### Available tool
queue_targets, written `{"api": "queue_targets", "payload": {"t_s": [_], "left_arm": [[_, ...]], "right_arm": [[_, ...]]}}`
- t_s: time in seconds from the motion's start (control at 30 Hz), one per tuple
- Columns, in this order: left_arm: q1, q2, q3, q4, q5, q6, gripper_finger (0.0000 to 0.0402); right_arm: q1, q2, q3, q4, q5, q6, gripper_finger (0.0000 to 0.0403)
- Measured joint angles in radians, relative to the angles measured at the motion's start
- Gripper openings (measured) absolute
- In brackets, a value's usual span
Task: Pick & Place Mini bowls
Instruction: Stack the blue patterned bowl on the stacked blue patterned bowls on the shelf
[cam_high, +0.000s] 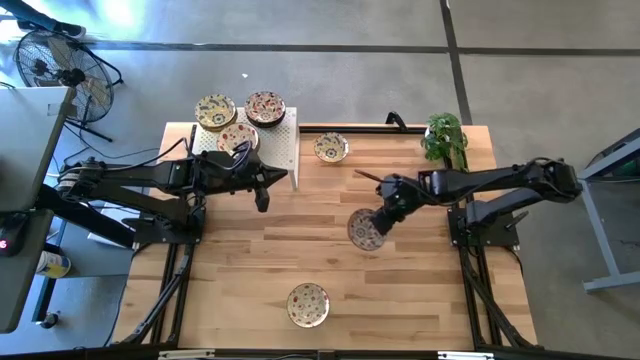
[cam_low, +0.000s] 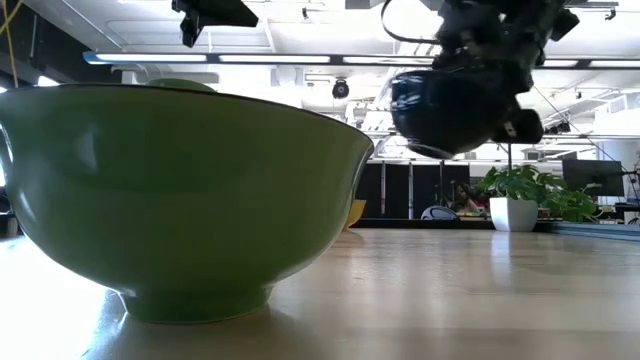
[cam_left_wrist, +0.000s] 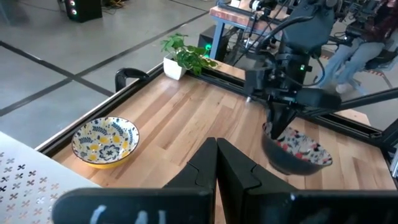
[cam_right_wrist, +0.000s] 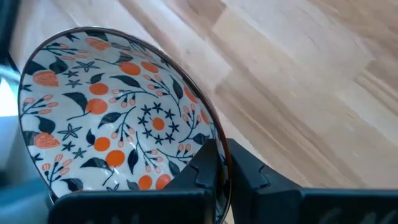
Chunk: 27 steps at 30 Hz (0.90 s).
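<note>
Right gripper (cam_high: 378, 222) clamped on rim of red-flowered mini bowl (cam_high: 365, 230), held above mid-table (cam_high: 300, 250). Left gripper (cam_high: 262, 198) closed, empty, beside white perforated rack (cam_high: 282, 150) carrying three bowls (cam_high: 240, 118).

Wooden table (cam_high: 420, 290) bears mini bowls (cam_high: 308, 304), rack (cam_high: 280, 150), plant (cam_high: 446, 138).

Six mini bowls (cam_high: 308, 304), one plant (cam_high: 446, 138)
</note>
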Motion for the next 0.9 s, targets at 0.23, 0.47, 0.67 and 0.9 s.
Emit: {"api": "queue_targets", "payload": {"t_s": [0.23, 0.47, 0.67, 0.9], "left_arm": [[0.000, 0.000, 0.000, 0.000, 0.000, 0.017, 0.0000], [0.000, 0.000, 0.000, 0.001, -0.001, 0.019, 0.0000], [0.000, 0.000, 0.000, 0.002, 0.024, 0.010, 0.0000], [0.000, 0.000, 0.000, 0.005, 0.024, 0.008, 0.0000]], "right_arm": [[0.010, 0.123, 0.000, 0.169, 0.026, 0.113, 0.0010], [0.024, 0.221, 0.000, 0.260, 0.039, 0.182, 0.0011], [0.023, 0.263, 0.000, 0.328, 0.081, 0.209, 0.0011], [0.023, 0.280, 0.023, 0.307, 0.120, 0.210, 0.0011]]}}
